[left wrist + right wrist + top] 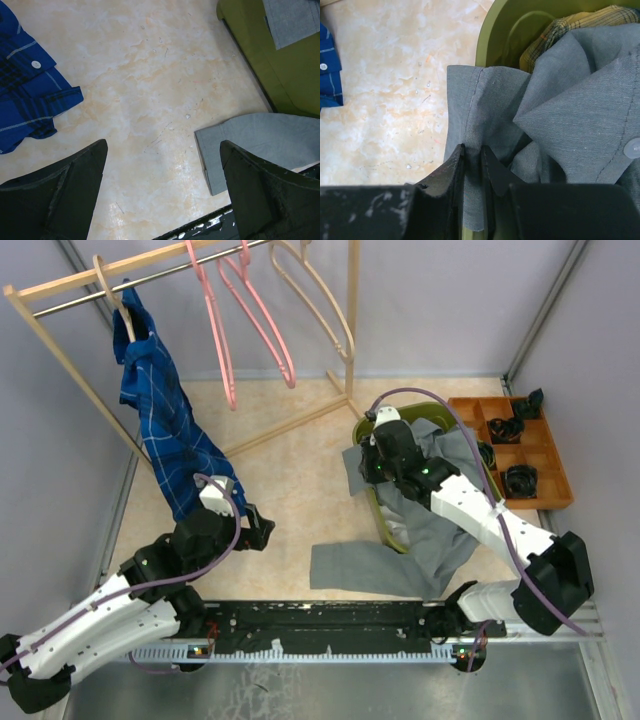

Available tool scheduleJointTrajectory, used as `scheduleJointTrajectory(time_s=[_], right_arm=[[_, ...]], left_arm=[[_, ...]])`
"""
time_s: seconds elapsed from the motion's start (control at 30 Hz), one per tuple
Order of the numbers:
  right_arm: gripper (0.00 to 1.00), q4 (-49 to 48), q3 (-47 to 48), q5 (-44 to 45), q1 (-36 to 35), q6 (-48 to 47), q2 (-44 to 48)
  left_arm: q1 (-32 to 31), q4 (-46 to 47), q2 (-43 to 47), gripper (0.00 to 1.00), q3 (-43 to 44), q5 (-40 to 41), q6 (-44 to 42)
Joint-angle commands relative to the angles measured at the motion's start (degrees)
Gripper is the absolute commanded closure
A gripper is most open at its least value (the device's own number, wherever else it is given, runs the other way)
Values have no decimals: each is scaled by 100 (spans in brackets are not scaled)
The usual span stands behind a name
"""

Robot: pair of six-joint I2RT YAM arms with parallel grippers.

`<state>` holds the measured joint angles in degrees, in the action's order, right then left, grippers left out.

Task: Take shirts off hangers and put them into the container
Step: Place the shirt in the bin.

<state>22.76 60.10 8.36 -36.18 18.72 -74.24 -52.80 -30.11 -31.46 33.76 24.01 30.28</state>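
Right claw [472,155] is pinching the grey shirt [580,115] at the olive basin [505,30] rim.
Probably to tuck the overhanging cloth inside; left claw [161,146] is hovering wide and empty near the blue checked shirt [35,95].

Table [290,480] bears container [495,30], orange tray [553,455], wooden rack [290,424], trailing grey shirt [370,570].

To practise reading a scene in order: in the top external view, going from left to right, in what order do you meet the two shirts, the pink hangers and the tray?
blue checked shirt → pink hangers → grey shirt → orange tray
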Motion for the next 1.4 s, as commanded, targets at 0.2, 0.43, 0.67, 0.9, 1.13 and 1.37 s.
scheduleJointTrajectory(time_s=[0.2, 0.43, 0.67, 0.9, 1.13, 1.37], right_arm=[[95, -329, 260, -74, 63, -13, 557], [96, -355, 233, 50, 180, -36, 720], [98, 66, 362, 976, 434, -336, 375], [90, 169, 28, 104, 542, -855, -759], [84, 1128, 547, 467, 538, -1501, -1533], [50, 1207, 966, -282, 541, -1485, -53]], left_arm=[[-30, -78, 32, 1, 123, 117, 70], [-31, -74, 123, 1, 94, 155, 80], [-29, -89, 114, 1, 104, 160, 90], [-31, -91, 84, 1, 100, 161, 93], [-41, -154, 133, 1, 121, 248, 155], [-39, -153, 118, 1, 113, 280, 145]])
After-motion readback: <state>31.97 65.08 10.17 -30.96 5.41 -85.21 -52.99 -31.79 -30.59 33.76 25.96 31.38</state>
